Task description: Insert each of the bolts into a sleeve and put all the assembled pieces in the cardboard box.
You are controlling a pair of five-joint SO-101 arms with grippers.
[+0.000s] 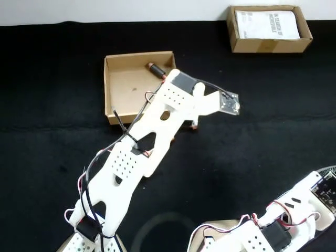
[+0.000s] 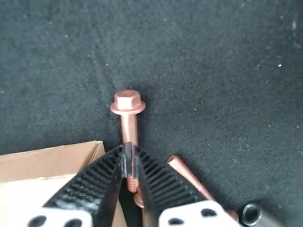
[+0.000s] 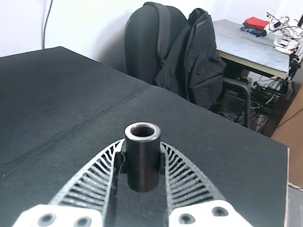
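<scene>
The left gripper (image 2: 129, 152) is above the copper flanged bolt (image 2: 128, 113) mid-shank; the right gripper (image 3: 141, 147) clamps the black tubular sleeve (image 3: 142, 163) (bore past its tips): align axes first.

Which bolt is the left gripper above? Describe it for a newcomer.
Find the cardboard box on the black mat. Just off its corner, the left gripper is shut above the shank of a copper bolt. Unlike the other bolt beside it, its hex flange head shows in full.

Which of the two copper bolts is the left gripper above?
The bolt with the hex head showing, its shank under the left gripper; the other bolt lies loose beside it.
</scene>
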